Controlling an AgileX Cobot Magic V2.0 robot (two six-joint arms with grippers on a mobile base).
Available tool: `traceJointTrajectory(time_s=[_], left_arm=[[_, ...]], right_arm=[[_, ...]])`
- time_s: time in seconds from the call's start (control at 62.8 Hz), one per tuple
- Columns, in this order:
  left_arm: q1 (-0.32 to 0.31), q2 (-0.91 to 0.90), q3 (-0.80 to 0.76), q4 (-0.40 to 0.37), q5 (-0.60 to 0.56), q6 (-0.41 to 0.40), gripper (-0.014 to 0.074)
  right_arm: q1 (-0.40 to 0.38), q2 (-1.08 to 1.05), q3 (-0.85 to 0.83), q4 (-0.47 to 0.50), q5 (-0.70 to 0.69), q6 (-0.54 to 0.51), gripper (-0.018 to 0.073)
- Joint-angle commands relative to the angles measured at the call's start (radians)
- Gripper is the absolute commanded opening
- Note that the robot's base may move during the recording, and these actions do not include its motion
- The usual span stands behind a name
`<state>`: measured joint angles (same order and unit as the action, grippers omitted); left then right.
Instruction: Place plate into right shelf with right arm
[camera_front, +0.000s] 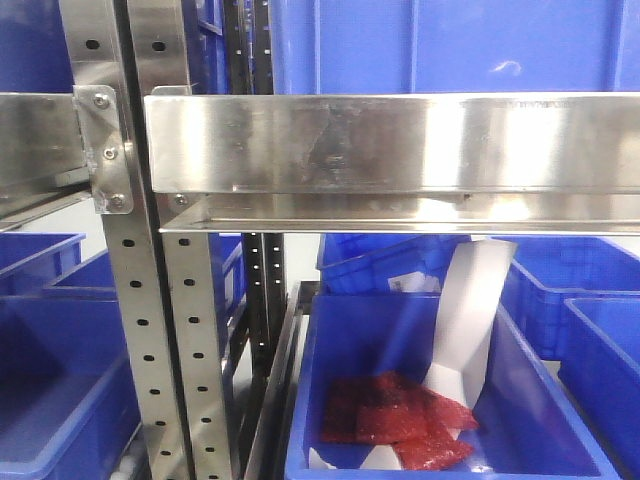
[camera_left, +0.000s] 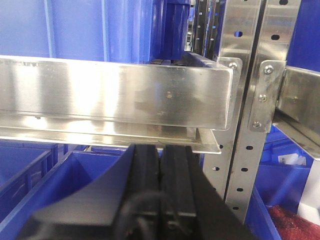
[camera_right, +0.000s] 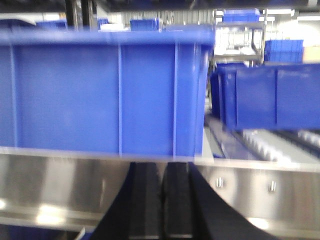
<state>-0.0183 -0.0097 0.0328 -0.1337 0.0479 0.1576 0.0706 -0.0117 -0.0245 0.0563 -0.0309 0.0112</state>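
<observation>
Right claw (camera_right: 160, 200) closed, facing steel beam (camera_right: 250, 192), blue bin (camera_right: 100, 90) above

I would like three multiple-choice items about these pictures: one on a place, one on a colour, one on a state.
1. Where do the red packets lie?
A. On the steel beam
B. In the blue bin below the beam
C. On the floor

2. What colour is the large bin in the right wrist view?
A. Blue
B. Green
C. Grey

3. How do the fingers of the left gripper stand?
A. Wide apart
B. Closed on a plate
C. Closed together, holding nothing

Answers: 1 B, they rest in the blue bin under the beam. 2 A, its walls are blue. 3 C, the pads meet and nothing sits between them.
</observation>
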Motion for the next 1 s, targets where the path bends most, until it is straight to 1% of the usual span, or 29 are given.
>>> traceJointTrajectory(time_s=[0.0,0.064,0.096,0.143,0.988], left_arm=[[-0.002,-0.01,0.01,-0.008,-0.09,-0.007,-0.0128],[-0.002,-0.01,0.01,-0.008,-0.09,-0.007,-0.0128],[-0.002,-0.01,0.01,-0.008,-0.09,-0.007,-0.0128],[-0.002,-0.01,0.01,-0.008,-0.09,-0.007,-0.0128],[-0.002,-0.01,0.01,-0.008,-0.09,-0.007,-0.0128]], right_arm=[[-0.005,0.008,0.014,-0.01,-0.12,-0.002,0.0053],[-0.005,0.008,0.041,-0.01,-0.115,-0.002,0.0053],[-0.005,0.008,0.038,-0.01,-0.078,-0.002,0.0053],[-0.005,0.008,0.038,-0.01,-0.067,-0.002,0.0053],[-0.004,0.008,0.038,-0.01,-0.067,-0.002,0.0053]])
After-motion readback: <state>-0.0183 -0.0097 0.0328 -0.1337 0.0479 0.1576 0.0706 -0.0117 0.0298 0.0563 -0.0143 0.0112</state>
